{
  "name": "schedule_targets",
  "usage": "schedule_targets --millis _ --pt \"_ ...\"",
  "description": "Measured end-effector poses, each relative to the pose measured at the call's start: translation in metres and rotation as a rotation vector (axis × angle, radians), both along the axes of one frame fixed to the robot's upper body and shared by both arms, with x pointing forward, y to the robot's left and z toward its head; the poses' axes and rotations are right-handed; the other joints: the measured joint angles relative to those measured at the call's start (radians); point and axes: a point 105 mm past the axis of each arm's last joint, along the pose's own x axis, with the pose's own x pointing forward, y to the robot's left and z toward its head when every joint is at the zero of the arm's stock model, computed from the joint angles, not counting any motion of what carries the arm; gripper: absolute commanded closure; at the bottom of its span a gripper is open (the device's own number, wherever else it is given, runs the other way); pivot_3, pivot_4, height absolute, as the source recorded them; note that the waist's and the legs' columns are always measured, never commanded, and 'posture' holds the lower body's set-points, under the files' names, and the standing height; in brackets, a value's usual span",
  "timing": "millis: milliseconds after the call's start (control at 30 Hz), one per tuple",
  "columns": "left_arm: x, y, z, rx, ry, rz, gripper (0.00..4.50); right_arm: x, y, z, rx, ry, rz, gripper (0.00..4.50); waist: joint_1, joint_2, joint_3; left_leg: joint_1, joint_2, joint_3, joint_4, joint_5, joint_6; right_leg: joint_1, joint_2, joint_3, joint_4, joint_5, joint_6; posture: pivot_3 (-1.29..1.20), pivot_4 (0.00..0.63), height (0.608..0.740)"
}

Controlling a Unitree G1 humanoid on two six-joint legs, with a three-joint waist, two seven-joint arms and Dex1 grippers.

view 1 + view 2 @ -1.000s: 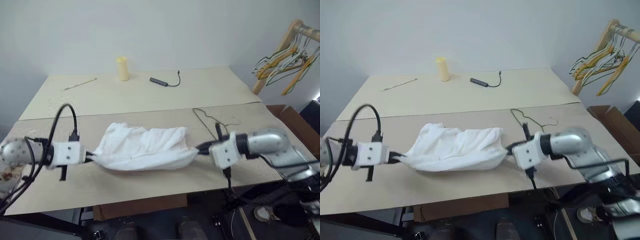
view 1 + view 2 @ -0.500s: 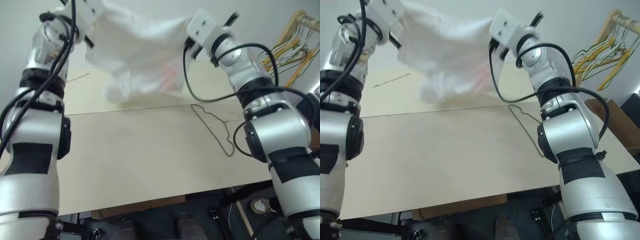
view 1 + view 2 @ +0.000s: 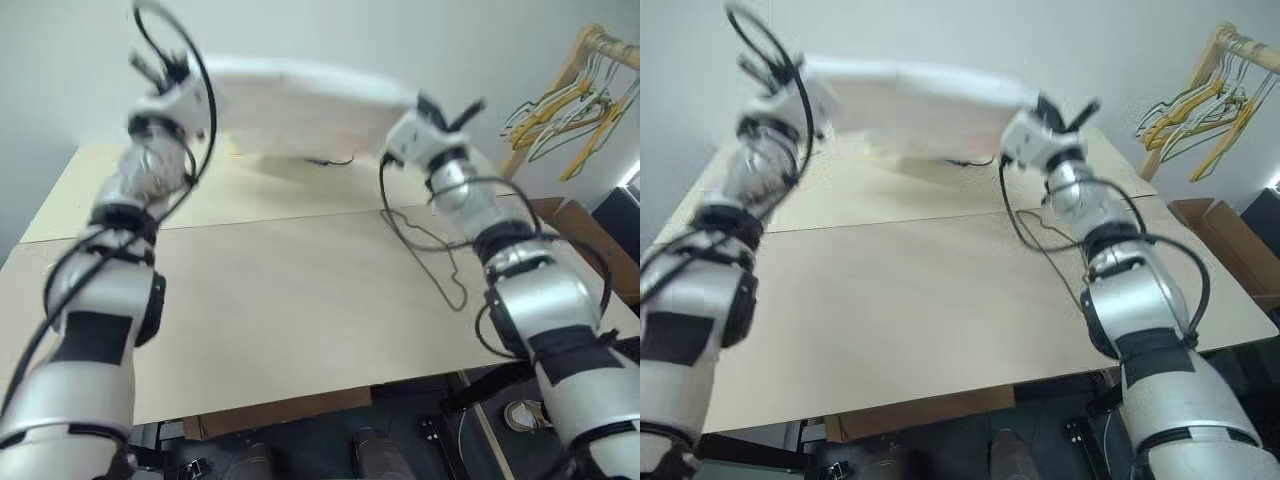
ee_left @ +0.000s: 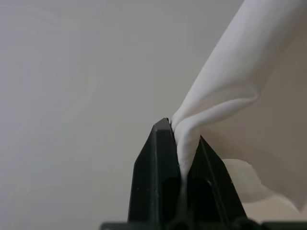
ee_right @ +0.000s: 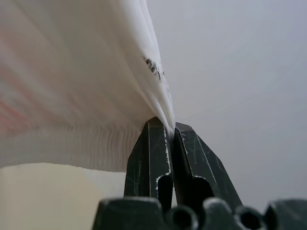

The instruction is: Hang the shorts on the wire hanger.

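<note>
Head views: shorts stretched in the air between left pincer and right pincer, hanger flat on tabletop below the right arm; wrist views: each pincer clenched on a shorts edge.

- Both arms: silver-grey rounded shells with black bands at the joints.
- Loose black cables loop along each arm.
- White wrist blocks; matte black wedge-shaped fingers.
</note>
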Motion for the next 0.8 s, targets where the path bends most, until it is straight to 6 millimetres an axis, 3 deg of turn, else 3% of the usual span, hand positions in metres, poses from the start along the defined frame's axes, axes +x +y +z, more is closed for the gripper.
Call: schedule_targets --millis 67,200,400,500,633,800 --pt "-0.007 0.004 -0.046 0.012 0.113 -0.023 4.50 -0.008 0.001 -0.038 -0.089 0.088 0.049 4.48 -0.013 0.000 0.000 -0.001 0.000 -0.001 0.000 0.000 -0.001 0.000 -0.001 0.000 0.000 0.001 0.001 -0.08 0.000 0.740" --pt "-0.024 0.006 -0.084 0.024 0.231 -0.113 4.50 -0.024 0.003 -0.075 -0.270 0.168 0.163 4.48 -0.038 0.000 0.000 -0.001 -0.001 -0.002 0.000 0.002 -0.003 0.000 -0.002 0.000 0.001 0.001 0.002 -0.09 0.018 0.740" --pt "-0.096 0.026 -0.151 0.171 0.645 -0.300 4.50 -0.057 0.004 -0.128 -0.492 0.299 0.361 4.48 -0.087 0.000 -0.001 0.001 -0.001 -0.008 -0.001 -0.001 0.002 0.003 -0.002 0.002 0.000 0.001 0.002 -0.10 0.024 0.740" --pt "-0.127 0.028 -0.154 0.257 0.814 -0.372 4.50 -0.066 0.008 -0.137 -0.551 0.315 0.429 4.48 -0.089 0.000 -0.001 0.006 -0.001 -0.010 0.000 -0.002 0.003 0.006 -0.002 0.002 -0.001 0.001 0.002 -0.10 0.028 0.740" --pt "-0.166 0.030 -0.149 0.335 0.979 -0.446 4.50 -0.079 0.011 -0.143 -0.596 0.326 0.519 4.48 -0.088 0.000 -0.001 0.022 0.000 -0.011 -0.001 -0.003 0.005 0.023 -0.002 0.002 -0.003 0.000 0.001 -0.10 0.032 0.740" --pt "-0.210 0.019 -0.152 0.358 1.133 -0.546 4.50 -0.096 0.009 -0.154 -0.597 0.347 0.585 4.48 -0.081 0.000 -0.001 0.033 0.002 -0.011 -0.001 -0.004 0.006 0.034 -0.003 0.001 -0.005 -0.001 0.001 -0.11 0.039 0.740"
